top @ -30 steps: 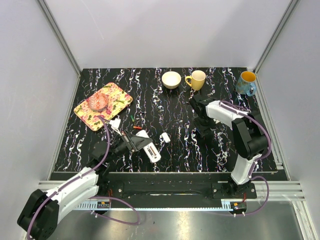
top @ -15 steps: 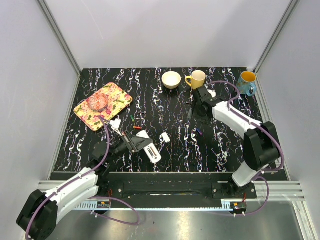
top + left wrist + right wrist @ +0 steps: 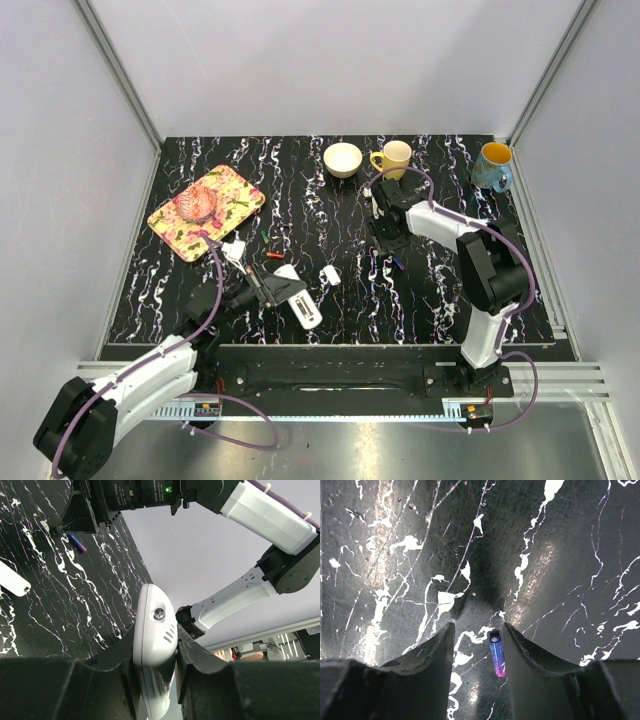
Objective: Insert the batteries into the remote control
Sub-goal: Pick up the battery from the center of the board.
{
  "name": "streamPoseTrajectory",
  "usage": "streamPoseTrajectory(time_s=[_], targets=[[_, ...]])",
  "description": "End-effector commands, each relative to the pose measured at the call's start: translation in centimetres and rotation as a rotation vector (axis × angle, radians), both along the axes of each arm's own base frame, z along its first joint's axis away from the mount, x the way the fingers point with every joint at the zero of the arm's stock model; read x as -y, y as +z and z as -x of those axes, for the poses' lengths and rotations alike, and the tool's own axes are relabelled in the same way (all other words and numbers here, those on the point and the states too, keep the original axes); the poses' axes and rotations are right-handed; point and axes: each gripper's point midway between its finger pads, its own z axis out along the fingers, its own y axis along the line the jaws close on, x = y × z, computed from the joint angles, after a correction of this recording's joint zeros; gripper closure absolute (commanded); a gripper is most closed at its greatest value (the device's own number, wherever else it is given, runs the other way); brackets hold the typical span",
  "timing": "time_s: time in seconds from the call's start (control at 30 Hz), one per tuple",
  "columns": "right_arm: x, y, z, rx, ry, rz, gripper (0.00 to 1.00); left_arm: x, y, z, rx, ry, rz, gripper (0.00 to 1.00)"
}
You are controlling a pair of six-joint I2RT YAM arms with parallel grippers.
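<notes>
Over the last half second the right arm has pulled back from its reach toward the yellow mug (image 3: 394,159) and folded at the elbow. That has brought the right gripper (image 3: 384,228) in toward the middle of the table (image 3: 450,300), while the left arm has hardly shifted. Seen from that wrist, the jaws stand apart with a moderate gap and nothing held between them. A blue-and-purple battery (image 3: 496,655) lies flat on the dark marbled surface, framed in that gap and roughly in line with the fingers. I would judge the gripper is lined up this way so it can close across the battery's thin body, with its fingers already down near the table top. The left gripper (image 3: 155,647) is clamped on the front and back faces of the remote control (image 3: 152,622) at the near left of the table, with one end jutting out toward the right arm. It looks like a steadying hold, meant to present the handset for loading; it is raised well clear of the table. A small loose white piece (image 3: 330,274) lies just beside the remote's far end without touching it. The open compartment looks empty, so the loading looks not yet begun
</notes>
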Motion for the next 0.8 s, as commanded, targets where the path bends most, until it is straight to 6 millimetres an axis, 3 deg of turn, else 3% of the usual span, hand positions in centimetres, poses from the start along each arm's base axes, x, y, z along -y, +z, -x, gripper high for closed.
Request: streamPoseTrajectory(time_s=[0.0,0.3,0.67,0.77], targets=[[-0.9,1.6,-1.0,0.06,0.05,-0.027,0.5,0.2,1.8,0.1,0.087,-0.017,0.012,1.0],[0.8,0.7,0.8,0.058,-0.011,0.005,0.51,0.8,1.7,-0.2,0.074,-0.034,0.021,1.0],[1.5,0.2,1.2,0.04,-0.036,0.034,0.69,0.9,1.7,-0.3,0.07,-0.039,0.018,1.0],[1.9,0.4,1.5,0.034,-0.048,0.042,0.65,0.9,1.7,-0.3,0.071,-0.037,0.016,1.0]])
